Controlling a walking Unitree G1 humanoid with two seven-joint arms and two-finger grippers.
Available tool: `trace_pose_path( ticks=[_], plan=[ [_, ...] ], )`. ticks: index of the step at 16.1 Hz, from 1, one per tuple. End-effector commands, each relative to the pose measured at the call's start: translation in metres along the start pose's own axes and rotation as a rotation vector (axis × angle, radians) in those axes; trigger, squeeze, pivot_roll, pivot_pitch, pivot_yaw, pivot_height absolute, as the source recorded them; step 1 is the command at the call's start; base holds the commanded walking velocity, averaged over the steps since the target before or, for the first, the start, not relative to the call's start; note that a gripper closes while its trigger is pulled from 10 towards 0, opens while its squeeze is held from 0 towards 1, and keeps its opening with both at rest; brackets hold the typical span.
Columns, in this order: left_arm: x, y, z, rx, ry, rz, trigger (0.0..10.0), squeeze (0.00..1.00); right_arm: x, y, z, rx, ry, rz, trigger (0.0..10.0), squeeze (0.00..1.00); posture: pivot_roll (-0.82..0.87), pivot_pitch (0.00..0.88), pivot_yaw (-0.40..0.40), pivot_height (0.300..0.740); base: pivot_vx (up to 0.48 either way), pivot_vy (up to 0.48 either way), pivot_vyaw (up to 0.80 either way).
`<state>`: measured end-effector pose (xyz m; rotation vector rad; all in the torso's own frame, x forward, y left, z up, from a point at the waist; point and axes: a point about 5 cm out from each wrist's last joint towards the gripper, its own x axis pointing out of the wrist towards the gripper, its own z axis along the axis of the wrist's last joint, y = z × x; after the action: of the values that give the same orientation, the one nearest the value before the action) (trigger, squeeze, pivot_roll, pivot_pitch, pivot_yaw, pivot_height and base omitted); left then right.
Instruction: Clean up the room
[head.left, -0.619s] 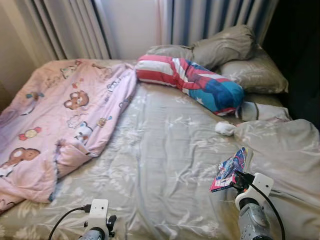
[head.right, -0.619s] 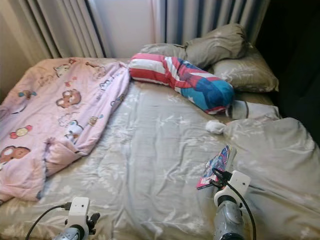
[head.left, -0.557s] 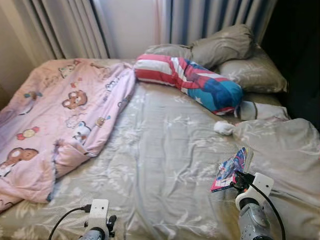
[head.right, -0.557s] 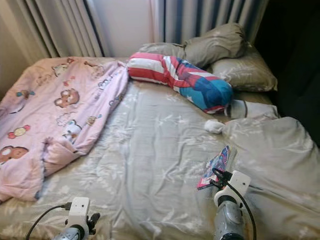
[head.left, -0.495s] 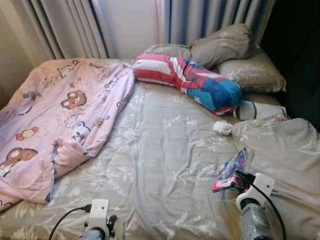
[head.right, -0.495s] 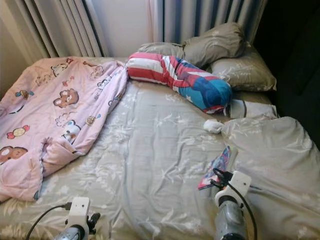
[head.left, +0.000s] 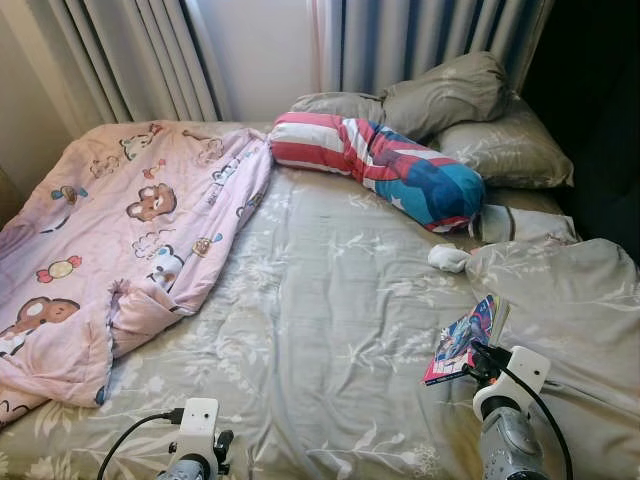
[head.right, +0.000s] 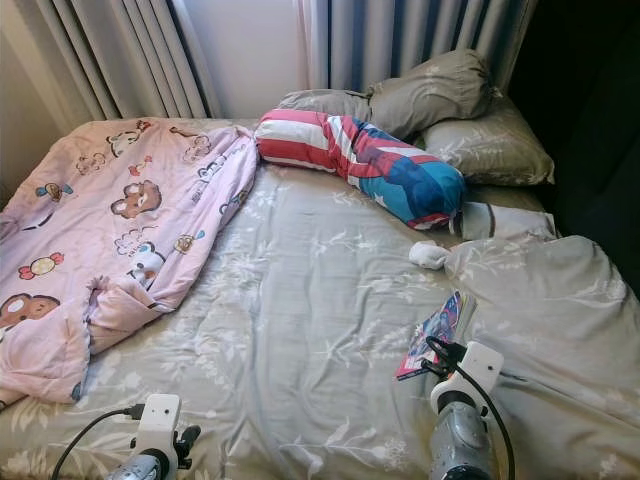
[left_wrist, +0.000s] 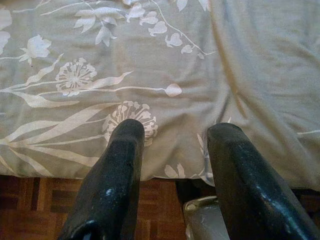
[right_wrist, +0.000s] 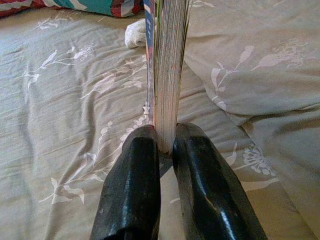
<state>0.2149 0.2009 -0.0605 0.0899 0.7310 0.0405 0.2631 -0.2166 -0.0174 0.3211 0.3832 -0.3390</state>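
My right gripper (head.left: 478, 357) is shut on a thin colourful book (head.left: 460, 340), held on edge above the grey flowered bedcover (head.left: 330, 300) at the lower right. In the right wrist view the book's page edges (right_wrist: 167, 60) stand between the two black fingers (right_wrist: 135, 190). My left gripper (left_wrist: 172, 145) is open with nothing between its fingers, hanging over the bedcover's front edge with wooden floor (left_wrist: 30, 200) below. A small white sock (head.left: 449, 258) lies on the bed beyond the book.
A pink bear-print blanket (head.left: 110, 240) is crumpled on the bed's left half. A striped red, white and blue bolster (head.left: 385, 165) and grey pillows (head.left: 470, 110) lie at the head. A bunched grey duvet (head.left: 570, 300) rises on the right. Curtains (head.left: 150, 50) hang behind.
The head camera has hardly moved. The right gripper still holds the book in about the same place, and the left arm has not moved.
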Motion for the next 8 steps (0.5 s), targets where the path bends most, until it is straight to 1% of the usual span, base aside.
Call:
trace_pose_path(
  ticks=[1,4,5,6,7,8],
  plan=[
    [-0.0003,0.0048,0.0008,0.008,-0.007,0.017,10.0,0.00,0.0024,0.0012,0.0086,-0.004,-0.045,0.005,10.0,0.00,0.03,0.017,0.015,0.740,0.000,0.000,0.00],
    [0.0003,0.0044,0.0028,0.011,-0.012,0.015,10.0,0.00,0.0027,-0.0004,0.0099,0.006,-0.049,-0.003,10.0,0.00,0.03,0.030,0.015,0.740,0.000,0.000,0.00],
    [0.0001,0.0040,0.0018,0.027,-0.008,0.015,10.0,0.00,0.0022,-0.0014,0.0089,0.007,-0.046,-0.006,10.0,0.00,0.03,0.033,0.015,0.740,0.000,0.000,0.00],
    [0.0000,0.0039,0.0014,0.031,-0.006,0.015,10.0,0.00,0.0020,-0.0016,0.0084,0.006,-0.045,-0.007,10.0,0.00,0.03,0.036,0.015,0.740,0.000,-0.322,0.00],
    [-0.0005,0.0044,0.0000,0.020,-0.003,0.020,10.0,0.00,0.0019,-0.0017,0.0081,0.007,-0.044,-0.008,10.0,0.00,0.03,0.038,0.015,0.740,0.000,-0.480,0.00],
    [-0.0007,0.0050,-0.0008,0.012,-0.002,0.024,10.0,0.00,0.0017,-0.0019,0.0078,0.007,-0.043,-0.010,10.0,0.00,0.03,0.040,0.016,0.740,0.000,0.000,0.00]
  ],
)
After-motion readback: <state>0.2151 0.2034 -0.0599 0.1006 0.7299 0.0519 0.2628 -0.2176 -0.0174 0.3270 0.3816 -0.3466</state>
